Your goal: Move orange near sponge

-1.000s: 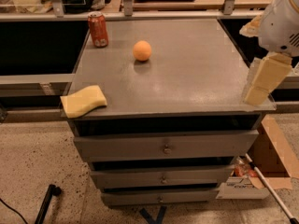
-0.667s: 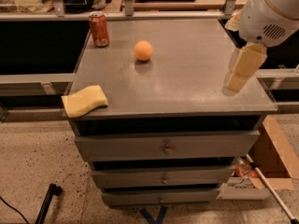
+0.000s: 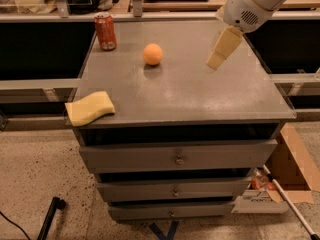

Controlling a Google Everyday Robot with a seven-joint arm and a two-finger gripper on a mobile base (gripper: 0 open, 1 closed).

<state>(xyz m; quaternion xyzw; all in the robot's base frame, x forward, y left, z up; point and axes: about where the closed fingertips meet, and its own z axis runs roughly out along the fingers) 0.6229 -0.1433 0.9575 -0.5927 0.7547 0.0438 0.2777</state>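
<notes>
The orange [image 3: 152, 54] sits on the grey cabinet top [image 3: 190, 91], towards the back and left of centre. The pale-yellow sponge [image 3: 90, 108] lies flat at the front left corner, partly over the edge. My gripper [image 3: 223, 50] hangs from the white arm at the upper right, above the top's back right area, well to the right of the orange and clear of it. Its cream fingers point down and to the left and hold nothing.
A red soda can [image 3: 105, 31] stands at the back left corner, left of the orange. The cabinet has drawers [image 3: 177, 156] below. A cardboard box [image 3: 292, 174] sits on the floor at the right. A black pole [image 3: 50, 216] lies at the lower left.
My gripper has moved left and towards the back, from the right edge of the cabinet to over its top, closer to the orange. The orange, sponge and can have not moved.
</notes>
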